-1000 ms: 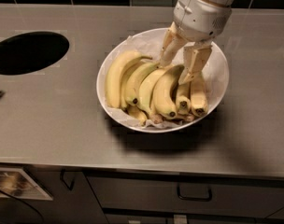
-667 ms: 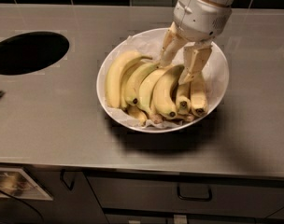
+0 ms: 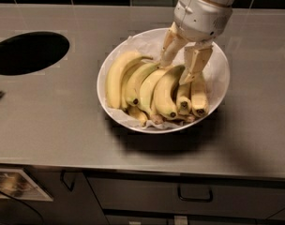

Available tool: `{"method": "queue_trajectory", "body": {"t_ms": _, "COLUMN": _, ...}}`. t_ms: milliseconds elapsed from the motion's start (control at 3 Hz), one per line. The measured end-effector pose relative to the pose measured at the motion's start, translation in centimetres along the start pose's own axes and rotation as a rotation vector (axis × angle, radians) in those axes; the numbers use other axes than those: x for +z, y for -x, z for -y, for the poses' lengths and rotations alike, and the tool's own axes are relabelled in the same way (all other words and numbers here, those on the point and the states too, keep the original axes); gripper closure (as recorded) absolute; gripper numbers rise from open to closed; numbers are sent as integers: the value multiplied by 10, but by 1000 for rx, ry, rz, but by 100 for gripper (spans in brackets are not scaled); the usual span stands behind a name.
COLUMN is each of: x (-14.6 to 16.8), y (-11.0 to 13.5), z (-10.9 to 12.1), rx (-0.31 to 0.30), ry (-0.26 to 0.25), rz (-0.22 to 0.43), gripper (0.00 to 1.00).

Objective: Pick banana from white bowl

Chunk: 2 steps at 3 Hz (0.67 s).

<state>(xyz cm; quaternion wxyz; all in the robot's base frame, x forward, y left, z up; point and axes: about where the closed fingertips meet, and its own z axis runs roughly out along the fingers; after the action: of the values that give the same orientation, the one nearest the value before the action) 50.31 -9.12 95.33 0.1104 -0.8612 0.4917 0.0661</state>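
The white bowl (image 3: pixel 216 86), lined with crinkled paper, stands on the grey counter and holds several bananas. The banana (image 3: pixel 165 95) is long and curved, with a black dot at its lower tip and its stem pointing up towards the bowl's far side. My gripper (image 3: pixel 176 72) reaches down into the bowl from the upper right. It is open, with one finger (image 3: pixel 168 49) left of the banana's stem end and the other finger (image 3: pixel 194 64) right of it. Nothing is held.
Two stubby bananas (image 3: pixel 191 100) lie right of the banana, and a broad pale one (image 3: pixel 114 76) lies at the left. A round black hole (image 3: pixel 27 53) is cut into the counter at the left. Drawer fronts with handles (image 3: pixel 195 193) lie below the counter's front edge.
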Motion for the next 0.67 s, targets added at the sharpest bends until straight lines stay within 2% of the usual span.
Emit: {"method": "queue_trajectory", "body": {"t_ms": 667, "x": 0, "y": 0, "z": 0, "rx": 0, "ry": 0, "rz": 0, "gripper": 45}}
